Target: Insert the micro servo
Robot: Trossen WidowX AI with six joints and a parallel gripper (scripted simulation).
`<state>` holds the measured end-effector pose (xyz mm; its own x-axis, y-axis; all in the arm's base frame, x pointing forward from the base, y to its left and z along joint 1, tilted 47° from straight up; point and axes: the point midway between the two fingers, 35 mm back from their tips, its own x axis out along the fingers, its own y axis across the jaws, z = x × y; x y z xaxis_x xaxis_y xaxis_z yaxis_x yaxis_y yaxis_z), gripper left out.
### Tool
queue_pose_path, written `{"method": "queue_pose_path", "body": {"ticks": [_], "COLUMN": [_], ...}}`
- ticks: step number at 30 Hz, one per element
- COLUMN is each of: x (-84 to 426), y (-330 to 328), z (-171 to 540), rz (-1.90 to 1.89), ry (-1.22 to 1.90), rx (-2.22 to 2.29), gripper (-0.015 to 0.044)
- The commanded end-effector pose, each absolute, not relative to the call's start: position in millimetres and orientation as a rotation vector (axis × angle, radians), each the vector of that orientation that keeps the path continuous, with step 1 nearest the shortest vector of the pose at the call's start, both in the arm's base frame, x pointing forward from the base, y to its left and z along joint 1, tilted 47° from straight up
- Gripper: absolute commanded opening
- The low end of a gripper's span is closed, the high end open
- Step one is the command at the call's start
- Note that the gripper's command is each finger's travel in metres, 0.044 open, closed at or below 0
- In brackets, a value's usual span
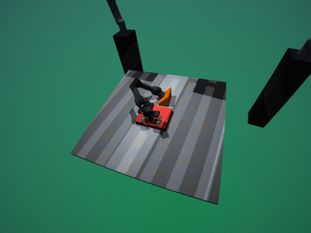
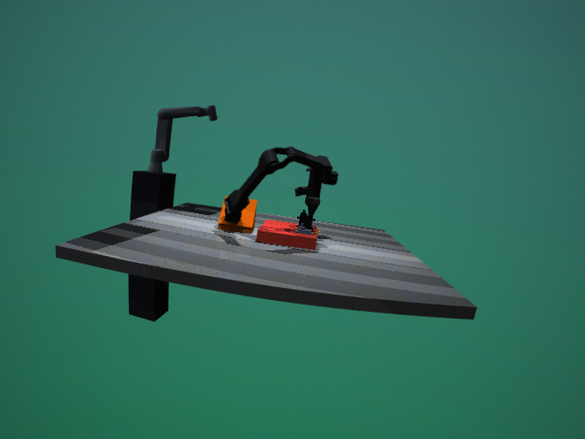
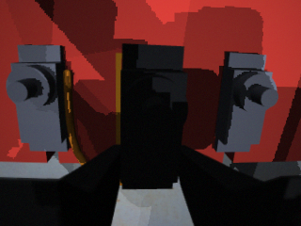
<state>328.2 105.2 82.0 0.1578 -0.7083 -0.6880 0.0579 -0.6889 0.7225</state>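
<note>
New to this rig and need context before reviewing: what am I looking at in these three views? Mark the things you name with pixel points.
The machine is one black six-joint arm (image 1: pixel 137 93) (image 2: pixel 252 181) ending in a two-fingered gripper (image 1: pixel 150 119) (image 2: pixel 309 219) (image 3: pixel 149 153).

The top view looks down at a slant on a striped table (image 1: pixel 125 150) (image 2: pixel 302 283); the exterior view looks from the side; the wrist view looks along the fingers, from the arm itself.

On the table are a red block-shaped deck (image 1: pixel 164 114) (image 2: pixel 286 238) (image 3: pixel 155 19) and an orange wedge-like block (image 1: pixel 167 97) (image 2: pixel 248 217) beside the arm's base. Two grey servos (image 3: pixel 42 118) (image 3: pixel 245 120) stand on the deck.

Between them, the gripper is shut on a dark micro servo (image 3: pixel 150 127). Whether it is seated in its pocket, I can't tell.
</note>
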Motion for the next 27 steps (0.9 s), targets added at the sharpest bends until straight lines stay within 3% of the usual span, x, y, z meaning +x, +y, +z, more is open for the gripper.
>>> {"method": "queue_pose_path", "body": {"ticks": [1, 27], "x": [330, 333], "y": [105, 91], "z": [83, 70], "rz": [-1.585, -1.584], "ry": [-0.615, -0.616], "rx": [1.822, 1.822], "gripper": [0.0000, 0.0000]}}
